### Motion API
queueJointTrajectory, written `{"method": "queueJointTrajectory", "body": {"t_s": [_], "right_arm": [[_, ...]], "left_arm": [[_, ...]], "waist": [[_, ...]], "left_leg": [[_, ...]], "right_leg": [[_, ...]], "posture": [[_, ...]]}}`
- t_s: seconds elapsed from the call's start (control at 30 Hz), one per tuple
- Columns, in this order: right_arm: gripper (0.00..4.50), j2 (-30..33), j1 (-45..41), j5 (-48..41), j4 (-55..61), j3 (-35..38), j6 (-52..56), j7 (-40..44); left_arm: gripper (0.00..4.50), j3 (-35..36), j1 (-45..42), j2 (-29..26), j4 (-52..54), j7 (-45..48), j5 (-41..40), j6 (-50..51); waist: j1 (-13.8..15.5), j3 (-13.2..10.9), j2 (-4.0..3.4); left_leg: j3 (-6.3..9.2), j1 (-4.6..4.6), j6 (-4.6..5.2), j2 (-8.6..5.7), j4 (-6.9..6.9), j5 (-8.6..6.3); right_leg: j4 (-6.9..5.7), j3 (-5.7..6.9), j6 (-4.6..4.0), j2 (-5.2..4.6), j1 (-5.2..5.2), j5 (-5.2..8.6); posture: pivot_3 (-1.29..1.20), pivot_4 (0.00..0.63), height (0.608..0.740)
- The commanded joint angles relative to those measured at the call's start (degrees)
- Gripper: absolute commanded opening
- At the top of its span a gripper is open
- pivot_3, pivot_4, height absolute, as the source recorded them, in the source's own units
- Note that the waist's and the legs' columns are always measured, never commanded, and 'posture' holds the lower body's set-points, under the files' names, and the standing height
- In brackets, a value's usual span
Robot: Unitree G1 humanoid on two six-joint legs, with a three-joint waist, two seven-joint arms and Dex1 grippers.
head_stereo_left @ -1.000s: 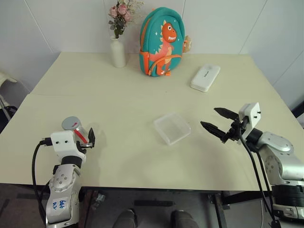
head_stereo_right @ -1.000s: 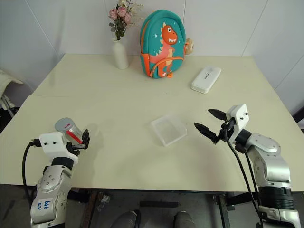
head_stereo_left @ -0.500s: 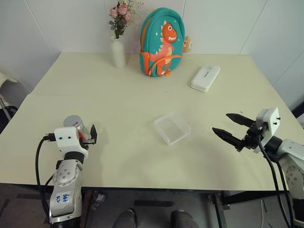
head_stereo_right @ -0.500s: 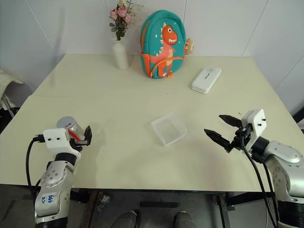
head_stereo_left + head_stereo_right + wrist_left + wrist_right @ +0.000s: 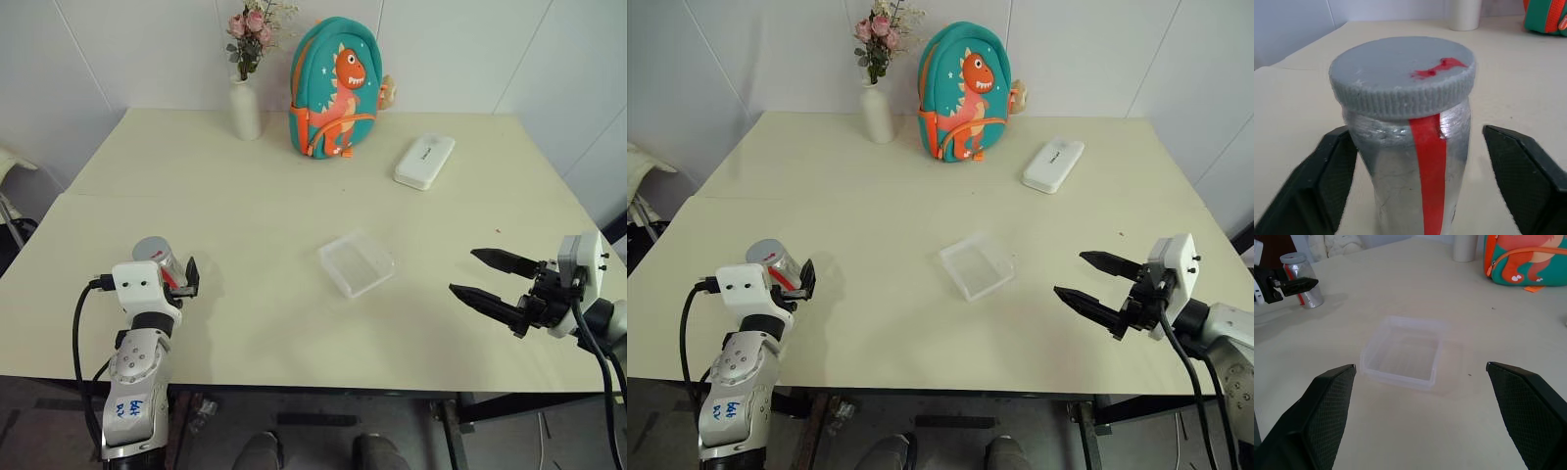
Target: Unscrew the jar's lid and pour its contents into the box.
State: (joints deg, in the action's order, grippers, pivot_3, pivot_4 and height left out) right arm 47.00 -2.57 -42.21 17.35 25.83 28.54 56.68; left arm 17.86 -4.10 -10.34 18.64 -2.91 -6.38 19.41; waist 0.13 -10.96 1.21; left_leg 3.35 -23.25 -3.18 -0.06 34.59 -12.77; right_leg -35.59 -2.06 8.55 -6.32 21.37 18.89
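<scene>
The jar, silvery with a red stripe, stands upright near the table's front left edge, and its grey lid with a red mark is screwed on. My left gripper reaches level around the jar's body. One finger lies against it and the other stands a small gap off. The contents are hidden inside. The box, a clear shallow tray, lies mid-table with nothing in it. My right gripper hovers open to the right of the box, pointing toward it, with nothing between its fingers.
A white vase with flowers, a teal dinosaur backpack and a white rounded case stand along the back of the table. A bare stretch of table lies between the jar and the box.
My right gripper has drawn back to the right, away from the box, still open. The left gripper has stayed around the jar.
</scene>
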Motion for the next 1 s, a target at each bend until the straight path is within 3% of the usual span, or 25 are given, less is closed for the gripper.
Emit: {"method": "queueJointTrajectory", "body": {"t_s": [0.03,0.13,0.17,0.37,0.7,0.87,1.0], "right_arm": [[4.5,0.78,0.14,-0.41,1.22,2.22,-0.85,0.04],[4.5,0.34,0.52,-0.19,1.74,2.17,-1.03,-0.54],[4.5,0.3,0.63,-0.23,1.83,2.23,-1.05,-0.62],[4.5,0.12,1.15,-0.11,2.39,2.8,-1.89,-1.2],[4.5,0.81,-2.15,-1.2,5.19,0.21,-0.99,-1.68],[4.5,0.27,-6.38,-1.6,9.4,-3.93,1.24,-4.67],[4.5,-1.5,-8.96,-2.25,14.25,-7.27,3.07,-9.33]], "left_arm": [[3.01,0.14,-0.54,-0.83,2.4,0.24,0.05,0.04],[2.01,0.39,-0.74,-1.2,2.59,0.67,-0.16,0.14],[1.88,0.41,-0.76,-1.28,2.67,0.8,-0.25,0.21],[1.88,0.74,-1.59,-3.75,2.56,5.29,-3.33,1.04],[1.88,0.93,-7.27,-14.87,0.7,22.11,-15.5,7.29],[1.88,-3.32,-13.03,-22.05,-1.42,35.17,-18.66,6.84],[1.88,-7.14,-18.94,-23.17,-5.7,43.02,-19.82,3.84]], "waist": [[0.01,0.0,0.01],[0.01,-0.01,0.01],[0.01,-0.01,0.01],[-0.01,-0.01,0.02],[-0.24,-0.01,0.02],[-0.2,-0.05,0.08],[-0.15,-0.05,0.08]], "left_leg": [[0.0,0.0,0.0,0.0,0.0,0.0],[0.0,0.0,0.01,0.0,0.0,-0.01],[0.0,-0.01,0.01,0.0,0.0,-0.01],[0.0,-0.01,0.01,0.0,0.0,-0.03],[-0.01,-0.01,0.01,0.02,-0.02,-0.04],[0.0,-0.03,0.02,0.03,-0.03,-0.06],[0.0,-0.04,0.0,0.04,-0.04,-0.08]], "right_leg": [[0.0,0.0,0.0,0.0,0.0,0.0],[0.0,0.0,0.0,0.0,0.0,0.0],[0.0,0.0,0.0,0.0,0.0,0.0],[0.0,0.0,0.0,0.0,0.0,0.0],[0.01,0.0,0.0,0.0,0.02,0.0],[0.0,0.0,-0.02,0.02,0.07,0.01],[0.04,0.01,-0.04,0.01,0.05,0.02]], "posture": [[0.0,0.15,0.74],[0.0,0.15,0.74],[0.0,0.15,0.74],[0.0,0.15,0.74],[0.0,0.15,0.74],[0.0,0.15,0.74],[0.0,0.15,0.74]]}}
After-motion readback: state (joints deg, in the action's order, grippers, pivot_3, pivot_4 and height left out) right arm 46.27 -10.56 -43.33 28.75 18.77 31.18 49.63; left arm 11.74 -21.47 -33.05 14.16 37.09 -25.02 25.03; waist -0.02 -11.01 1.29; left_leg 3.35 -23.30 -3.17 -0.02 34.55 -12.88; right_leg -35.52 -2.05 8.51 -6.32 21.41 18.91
